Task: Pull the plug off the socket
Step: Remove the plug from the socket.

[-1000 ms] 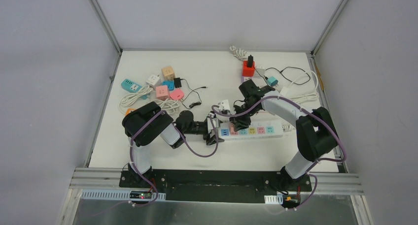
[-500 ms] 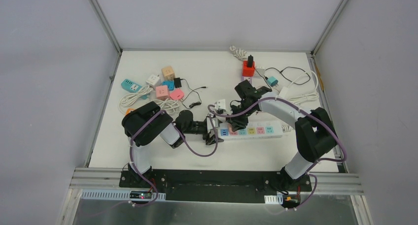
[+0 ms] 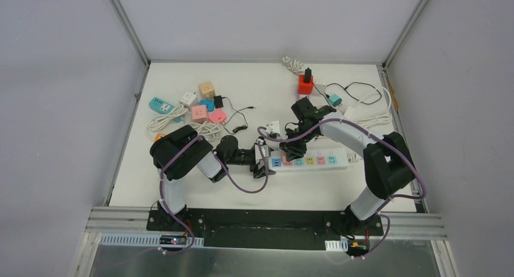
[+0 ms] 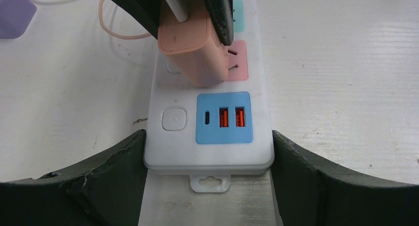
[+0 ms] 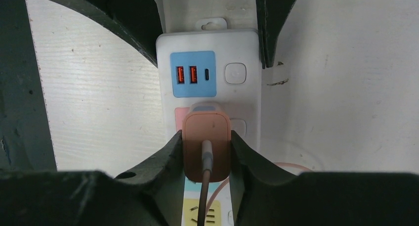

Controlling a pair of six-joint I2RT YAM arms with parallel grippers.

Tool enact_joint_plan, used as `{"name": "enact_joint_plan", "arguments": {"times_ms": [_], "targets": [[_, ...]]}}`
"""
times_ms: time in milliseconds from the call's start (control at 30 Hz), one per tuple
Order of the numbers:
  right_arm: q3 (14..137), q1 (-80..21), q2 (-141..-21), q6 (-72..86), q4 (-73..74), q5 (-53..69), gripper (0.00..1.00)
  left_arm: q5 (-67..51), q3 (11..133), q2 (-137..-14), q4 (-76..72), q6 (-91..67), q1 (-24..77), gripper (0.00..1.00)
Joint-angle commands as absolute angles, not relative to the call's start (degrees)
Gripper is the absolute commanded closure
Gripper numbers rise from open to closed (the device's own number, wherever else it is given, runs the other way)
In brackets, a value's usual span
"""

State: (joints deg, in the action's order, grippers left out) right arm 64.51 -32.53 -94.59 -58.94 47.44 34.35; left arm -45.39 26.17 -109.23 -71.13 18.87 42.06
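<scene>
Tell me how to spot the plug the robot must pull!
On the white table, find the long power strip. Beside its blue USB panel stands the plug, pinched by the right gripper. It is the only peach-pink block on the strip.

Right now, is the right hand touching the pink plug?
Touching. The right wrist view shows the right hand with both fingers pressed against the pink plug, no gap.

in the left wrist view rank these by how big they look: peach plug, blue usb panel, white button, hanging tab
1. peach plug, though it is raised nearer the camera
2. blue usb panel
3. white button and hanging tab look about alike, so they are not ranked
</scene>
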Motion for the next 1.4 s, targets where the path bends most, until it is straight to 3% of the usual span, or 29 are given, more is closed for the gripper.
{"name": "enact_joint_plan", "arguments": {"times_ms": [0,433,833,1367], "targets": [[67.3,-34.8,-92.8,-53.1,43.0,37.3,1.00,-46.4,26.9,-108.5,-70.0,20.6,42.4,1.00],[65.1,-29.6,-90.5,-67.4,52.1,39.5,1.00,-46.5,26.9,-108.4,-69.9,20.7,42.5,1.00],[67.1,-34.7,-90.9,-54.7,44.8,38.7,1.00,-46.8,27.1,-108.5,-69.4,20.7,42.5,1.00],[68.7,-28.9,-91.2,-65.2,55.2,41.4,1.00,-47.1,27.6,-108.5,-68.3,21.0,42.5,1.00]]}}
